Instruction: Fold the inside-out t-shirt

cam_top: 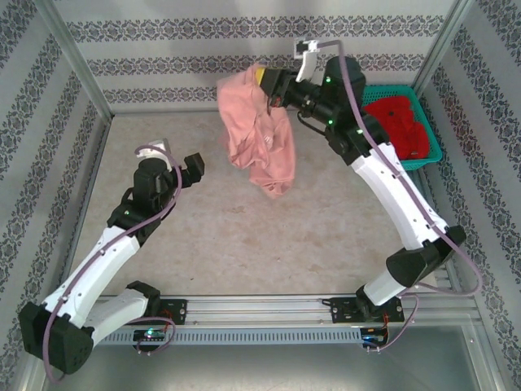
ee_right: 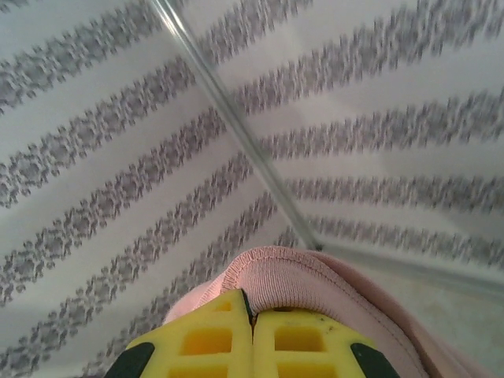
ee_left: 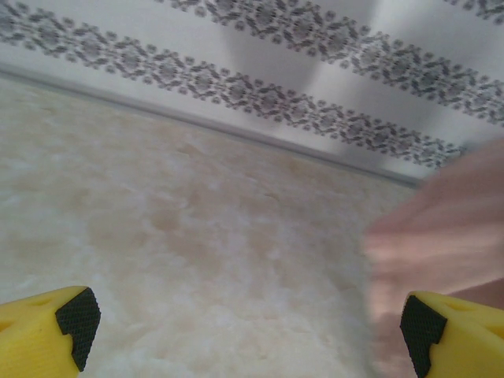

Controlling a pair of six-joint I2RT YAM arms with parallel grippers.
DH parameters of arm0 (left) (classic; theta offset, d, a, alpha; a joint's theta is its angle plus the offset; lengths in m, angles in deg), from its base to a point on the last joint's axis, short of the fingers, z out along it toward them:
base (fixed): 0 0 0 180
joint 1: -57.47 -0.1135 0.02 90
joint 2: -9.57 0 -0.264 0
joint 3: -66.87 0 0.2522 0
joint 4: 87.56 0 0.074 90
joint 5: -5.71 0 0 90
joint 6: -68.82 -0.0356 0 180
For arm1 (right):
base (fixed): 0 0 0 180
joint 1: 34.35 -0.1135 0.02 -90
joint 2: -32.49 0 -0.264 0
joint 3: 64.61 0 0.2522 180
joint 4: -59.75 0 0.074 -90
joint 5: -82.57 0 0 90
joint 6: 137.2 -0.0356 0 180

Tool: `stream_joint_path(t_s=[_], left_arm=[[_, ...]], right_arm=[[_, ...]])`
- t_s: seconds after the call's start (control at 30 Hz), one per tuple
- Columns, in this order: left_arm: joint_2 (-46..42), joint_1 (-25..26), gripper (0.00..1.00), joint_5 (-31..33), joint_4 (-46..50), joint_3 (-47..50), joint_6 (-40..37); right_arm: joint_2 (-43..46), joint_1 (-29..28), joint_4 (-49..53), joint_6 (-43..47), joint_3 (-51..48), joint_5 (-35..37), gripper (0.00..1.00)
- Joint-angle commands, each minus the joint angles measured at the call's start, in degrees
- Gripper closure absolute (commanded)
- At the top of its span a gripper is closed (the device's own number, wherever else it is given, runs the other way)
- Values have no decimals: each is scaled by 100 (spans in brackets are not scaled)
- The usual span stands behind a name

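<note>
Cloth of the inside-out t-shirt (cam_top: 256,138) hangs clamped in the right pincer (ee_right: 253,303); left pincer (cam_top: 172,169) stands wide, empty.

Mostly open worktop (cam_top: 244,236)
Left and front lie bare; hanging shirt (cam_top: 254,140) crowds the back middle, basket (cam_top: 430,134) the far right.

1. The t-shirt (cam_top: 259,138) is dusty salmon-pink.
2. My left gripper (ee_left: 248,324) and right gripper (ee_right: 253,315) are yellow, with black pads (ee_left: 77,319).
3. The walls (cam_top: 244,32) are white with grey floral stripes.
4. The table (cam_top: 244,236) is mottled beige.
5. The basket (cam_top: 429,130) is teal, and its garment (cam_top: 399,122) is bright red.
</note>
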Motion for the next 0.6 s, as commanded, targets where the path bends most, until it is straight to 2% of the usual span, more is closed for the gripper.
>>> stream_joint_path(t_s=[0.0, 0.07, 0.17, 0.23, 0.3, 0.37, 0.43, 0.5, 0.57], left_arm=[[-164, 31, 0, 342, 339, 162, -1], [-114, 25, 0, -28, 207, 281, 26], [255, 34, 0, -781, -155, 494, 85], [703, 34, 0, -1238, -236, 439, 89], [1128, 33, 0, -1465, -135, 271, 63], [1574, 26, 0, -1663, -119, 122, -74], [2074, 25, 0, -2030, -100, -141, -267], [2628, 11, 0, -2295, -46, -427, -393], [3078, -25, 3, -2181, 107, -657, -459]], right_arm=[[158, 574, -1, -618, -703, -118, 100], [-116, 1067, 117, -777, -1223, -45, 98], [-1164, 1688, 1075, -62, -899, 426, 62], [-1898, 1884, 2125, 690, -229, 953, 49], [-1941, 1819, 2465, 1165, -279, 1256, 43], [-1434, 1443, 2029, 1466, -1202, 1380, 34], [-1062, 1056, 1707, 1661, -1924, 1540, 30], [-894, 746, 1402, 1706, -2423, 1393, 28], [-1001, 506, 1163, 1632, -2576, 1086, 28]])
